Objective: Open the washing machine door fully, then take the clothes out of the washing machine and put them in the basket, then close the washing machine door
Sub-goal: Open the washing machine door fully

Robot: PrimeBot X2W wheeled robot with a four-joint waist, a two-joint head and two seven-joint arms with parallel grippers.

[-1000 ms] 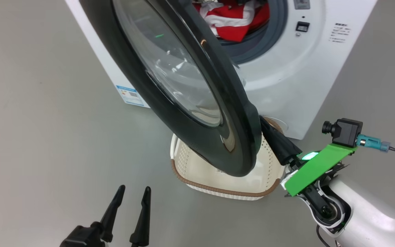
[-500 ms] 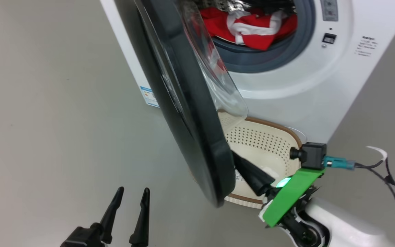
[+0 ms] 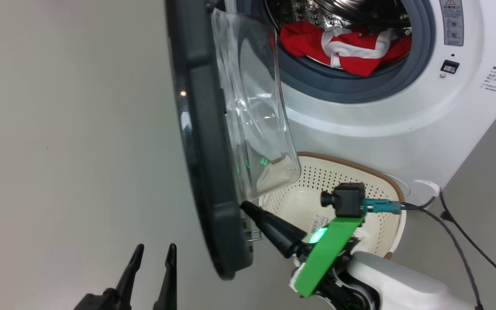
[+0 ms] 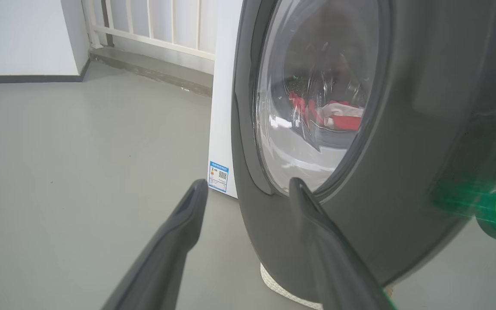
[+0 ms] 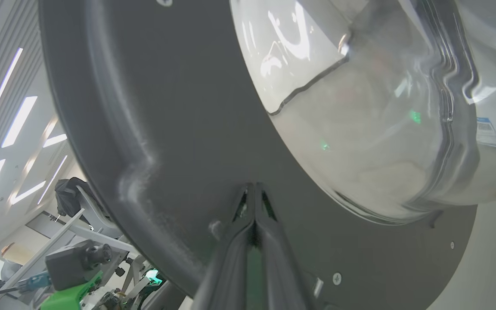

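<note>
The washing machine door (image 3: 200, 129) stands swung out, edge-on to us. It runs from twelve o'clock down to six in the head view, and its clear bowl (image 3: 252, 107) bulges toward the washing machine (image 3: 360, 129) at twelve o'clock. Inside the drum (image 3: 342, 13) the clothes (image 3: 342, 45) lie in a red and white heap at one o'clock. The basket (image 3: 338, 174) sits on the floor (image 3: 58, 150) at five o'clock, just before the machine and beside the door's lower edge; we see a sticker (image 3: 319, 223) on its bottom. Our right gripper (image 3: 244, 206), fingers pressed together on nothing, touches the door's inner rim with its tips at six o'clock. Our left gripper (image 3: 155, 247) hangs at seven o'clock, jaws spread wide, holding nothing, apart from the door's outer face.
</note>
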